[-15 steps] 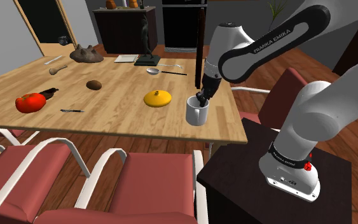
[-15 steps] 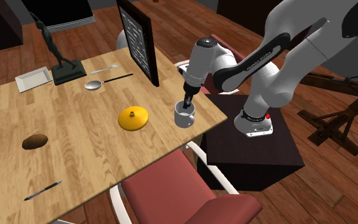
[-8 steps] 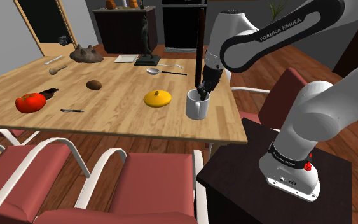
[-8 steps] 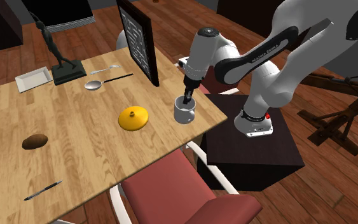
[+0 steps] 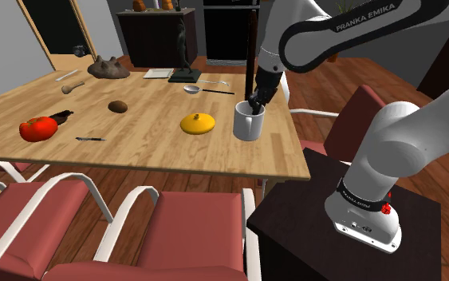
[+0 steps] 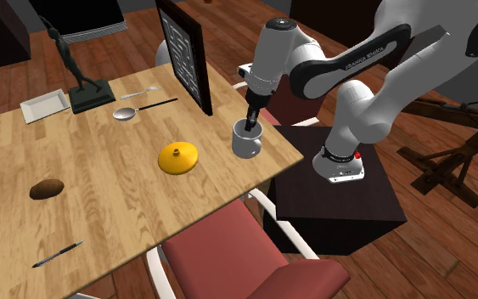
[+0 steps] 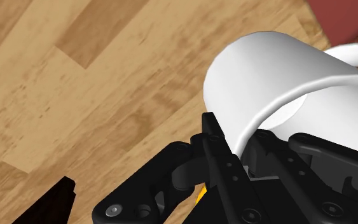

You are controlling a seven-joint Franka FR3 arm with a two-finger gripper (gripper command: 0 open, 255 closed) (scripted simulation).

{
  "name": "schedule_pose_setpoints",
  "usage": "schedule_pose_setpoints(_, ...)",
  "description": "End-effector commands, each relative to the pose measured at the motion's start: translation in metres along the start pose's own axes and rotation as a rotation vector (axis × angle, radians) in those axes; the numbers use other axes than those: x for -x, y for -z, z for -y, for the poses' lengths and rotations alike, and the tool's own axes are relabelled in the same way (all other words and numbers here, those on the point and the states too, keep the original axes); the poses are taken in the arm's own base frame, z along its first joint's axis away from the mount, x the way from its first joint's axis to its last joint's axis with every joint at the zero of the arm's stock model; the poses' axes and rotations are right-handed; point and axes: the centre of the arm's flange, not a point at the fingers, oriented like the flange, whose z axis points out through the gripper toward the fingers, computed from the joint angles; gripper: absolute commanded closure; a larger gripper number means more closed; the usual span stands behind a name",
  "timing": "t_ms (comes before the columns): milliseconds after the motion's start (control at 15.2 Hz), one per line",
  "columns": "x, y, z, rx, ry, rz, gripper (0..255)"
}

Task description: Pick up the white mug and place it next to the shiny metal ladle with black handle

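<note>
Your pincer point(image 5: 256, 102) gripped the white mug point(image 5: 249, 126) by its rim, one finger inside, holding it upright right of the shoulder view's centre. The ladle point(image 5: 192, 89) lay apart, upper left.

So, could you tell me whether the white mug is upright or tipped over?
Upright. The white mug has its open mouth facing up in both exterior views, with the gripper clasping its rim.
</note>
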Motion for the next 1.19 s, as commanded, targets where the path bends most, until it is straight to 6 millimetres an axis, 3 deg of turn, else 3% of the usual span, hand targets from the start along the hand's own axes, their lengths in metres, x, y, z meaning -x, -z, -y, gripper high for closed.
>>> schedule_pose_setpoints(0, -0.002, 0.010, 0.001, 0.000, 0.000, 0.000, 255)
schedule_pose_setpoints(924, -0.016, 0.081, 0.003, 0.000, 0.000, 0.000, 255)
schedule_pose_setpoints(1122, -0.049, 0.076, -0.019, 0.000, 0.000, 0.000, 255)
